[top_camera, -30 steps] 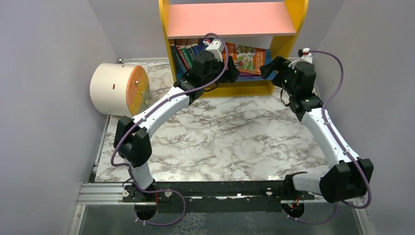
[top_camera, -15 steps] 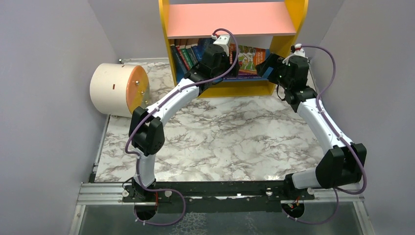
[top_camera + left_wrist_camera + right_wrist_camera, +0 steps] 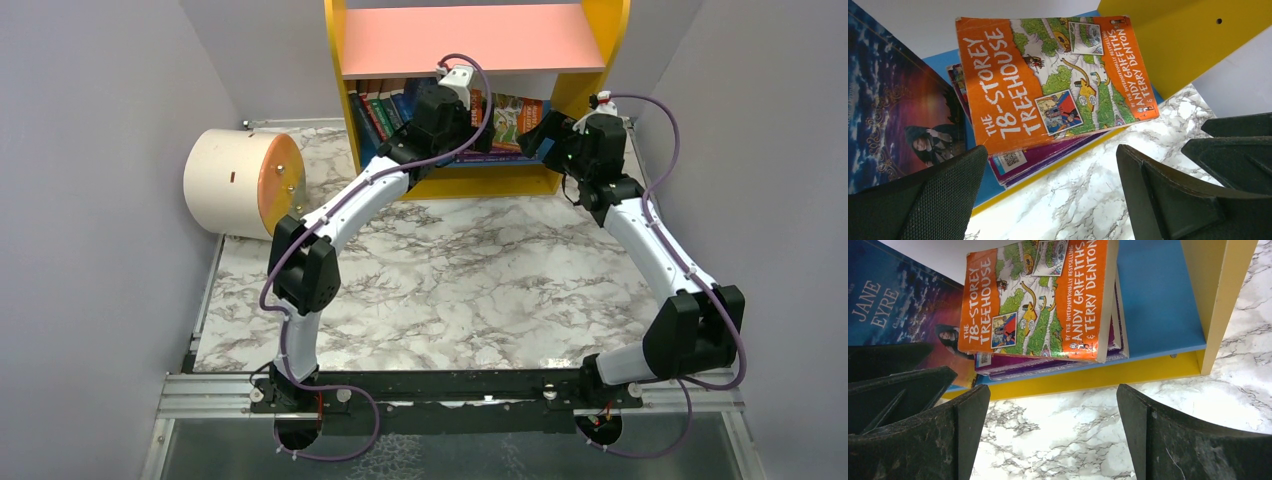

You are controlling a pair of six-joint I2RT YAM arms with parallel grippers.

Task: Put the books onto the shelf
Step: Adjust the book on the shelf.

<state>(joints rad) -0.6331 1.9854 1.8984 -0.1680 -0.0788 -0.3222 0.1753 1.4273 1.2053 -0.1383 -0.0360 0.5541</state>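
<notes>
Books (image 3: 400, 105) on shelf (image 3: 1153, 295), orange "78-Storey Treehouse" (image 3: 1048, 75), "Jane Eyre" (image 3: 893, 310), left claw (image 3: 1051, 150) and right claw (image 3: 1053, 389) spread.

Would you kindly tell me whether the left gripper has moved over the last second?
Yes. The left gripper has moved up the view, farther in under the pink shelf board.

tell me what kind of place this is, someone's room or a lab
Probably a robot lab test cell, not a home: a left arm and right arm bolted to a metal rail, plain grey walls boxing in a marble-patterned table, and a yellow-sided bookcase as a prop.
</notes>
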